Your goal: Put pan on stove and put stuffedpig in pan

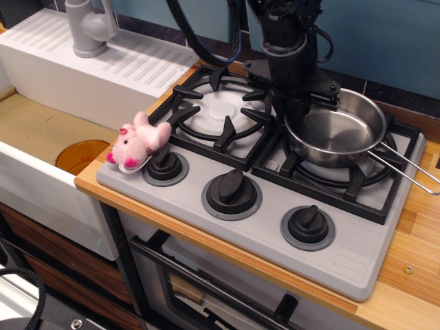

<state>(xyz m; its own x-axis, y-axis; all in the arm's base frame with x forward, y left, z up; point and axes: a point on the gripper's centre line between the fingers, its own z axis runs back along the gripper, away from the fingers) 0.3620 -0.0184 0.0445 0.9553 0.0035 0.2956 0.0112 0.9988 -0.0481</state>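
The shiny steel pan (338, 132) is over the right burner of the grey stove (357, 256), slightly tilted. Its wire handle (407, 172) points to the lower right, out over the wooden counter. My black gripper (297, 110) comes straight down at the pan's left rim, with its fingers shut on that rim. The pink stuffedpig (135, 144) lies at the stove's front left corner, leaning on the left knob (165, 165). It is well to the left of my gripper.
The left burner grate (218, 110) has nothing on it. A white sink (48, 130) with a grey faucet (89, 27) and an orange disc (81, 155) is to the left. The wooden counter (416, 240) lies along the right, and an oven door (213, 289) is below the front edge.
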